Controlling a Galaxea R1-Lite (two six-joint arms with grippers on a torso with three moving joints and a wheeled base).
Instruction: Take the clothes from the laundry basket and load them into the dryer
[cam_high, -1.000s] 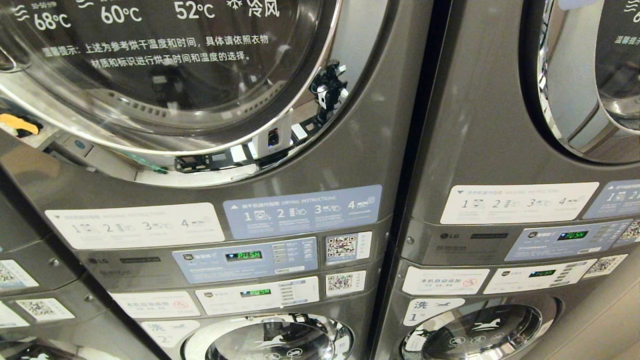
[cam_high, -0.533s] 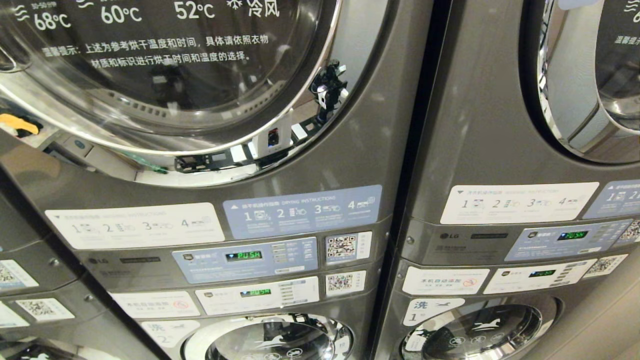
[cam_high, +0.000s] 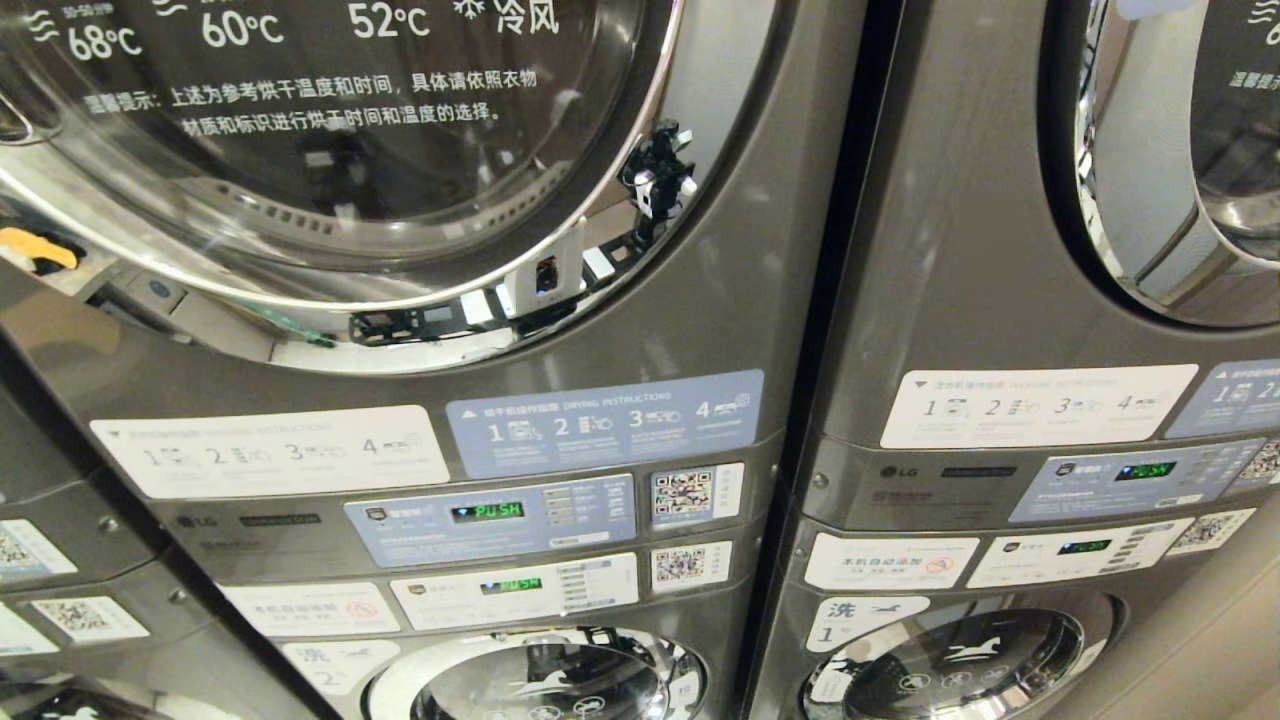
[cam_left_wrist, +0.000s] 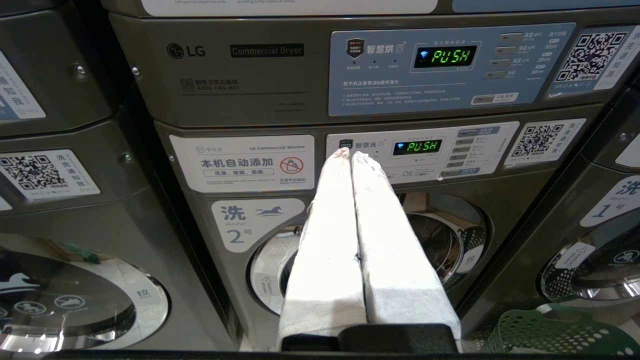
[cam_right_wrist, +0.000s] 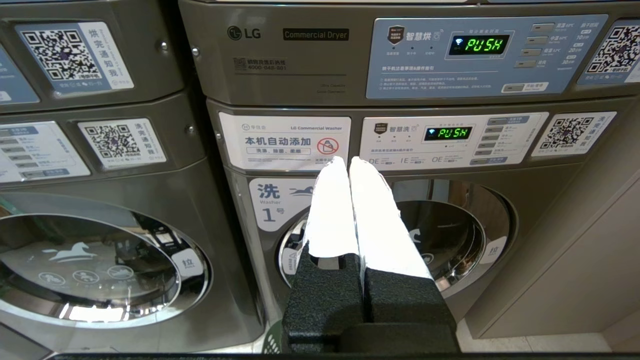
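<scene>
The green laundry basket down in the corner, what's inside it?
Only a bit of the laundry basket shows, on the floor by the machines: its green rim and holey wall. Nothing shows inside that bit, no clothes; the rest is cut off, so I can't tell.

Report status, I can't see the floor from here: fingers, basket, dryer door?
Left gripper and right gripper shut, empty. Laundry basket low beside washer, clothes unseen. Dryer door closed.
</scene>
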